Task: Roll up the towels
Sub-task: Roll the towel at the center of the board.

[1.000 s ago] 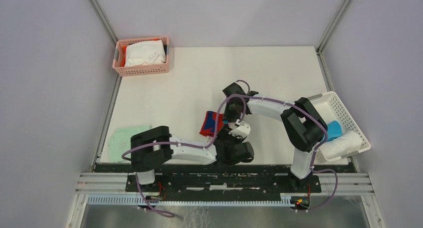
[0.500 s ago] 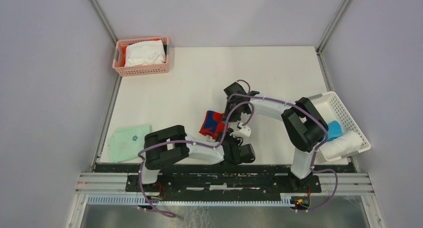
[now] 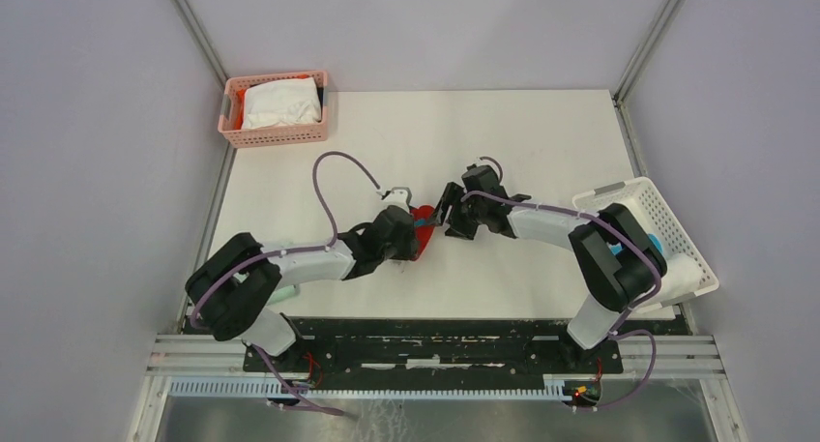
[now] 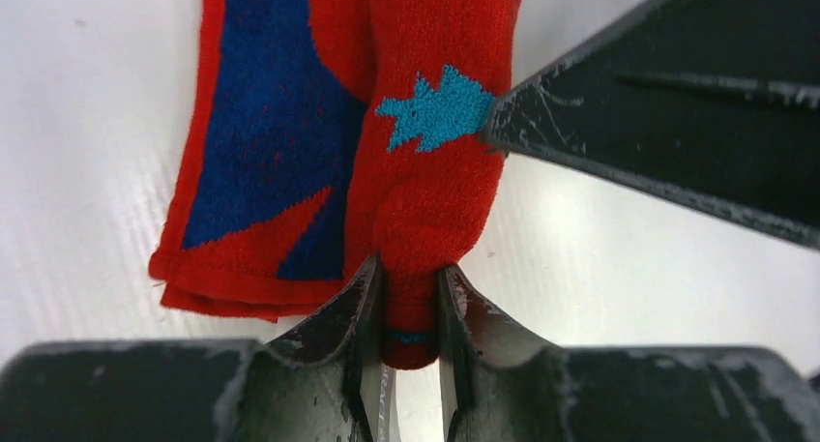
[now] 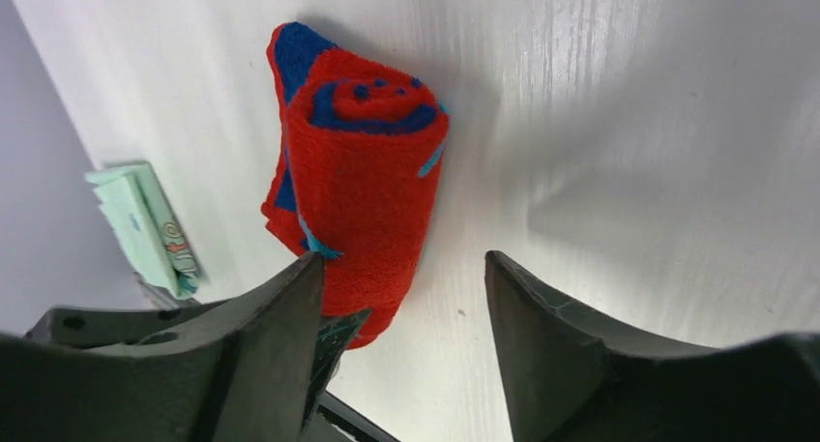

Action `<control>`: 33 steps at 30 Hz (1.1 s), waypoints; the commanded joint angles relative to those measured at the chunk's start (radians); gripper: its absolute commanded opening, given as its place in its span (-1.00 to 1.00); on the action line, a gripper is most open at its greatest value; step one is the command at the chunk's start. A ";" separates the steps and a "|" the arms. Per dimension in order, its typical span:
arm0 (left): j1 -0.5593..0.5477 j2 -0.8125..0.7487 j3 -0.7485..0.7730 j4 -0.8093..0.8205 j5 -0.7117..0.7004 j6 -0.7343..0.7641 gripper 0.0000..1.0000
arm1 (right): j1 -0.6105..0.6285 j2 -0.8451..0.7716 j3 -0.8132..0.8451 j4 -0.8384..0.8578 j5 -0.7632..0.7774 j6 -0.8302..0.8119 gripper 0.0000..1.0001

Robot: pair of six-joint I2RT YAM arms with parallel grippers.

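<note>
The red towel (image 4: 425, 171) with dark-blue blotches lies rolled on the white table (image 3: 503, 142), near its middle. My left gripper (image 4: 408, 289) is shut on the near end of the roll. In the top view it (image 3: 410, 233) sits over the towel (image 3: 423, 216). My right gripper (image 5: 403, 258) stands open beside the roll (image 5: 367, 171), one fingertip (image 5: 307, 268) against its side. From above it (image 3: 448, 217) is just right of the towel. A turquoise towel (image 3: 655, 242) and a white rolled towel (image 3: 679, 276) lie in the white basket (image 3: 633, 195) at the right.
A pink basket (image 3: 276, 135) with a white cloth (image 3: 280, 103) stands at the far left corner. A folded mint-green cloth (image 5: 145, 231) lies near the table's front left, mostly under my left arm. Grey walls close in both sides.
My left arm moved a short way and its gripper shut on the roll's end. My right gripper let go of the towel, opened and rose a little.
</note>
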 commanded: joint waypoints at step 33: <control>-0.092 -0.197 0.053 -0.263 -0.201 -0.127 0.22 | 0.092 0.136 0.243 -0.364 0.272 -0.023 -0.29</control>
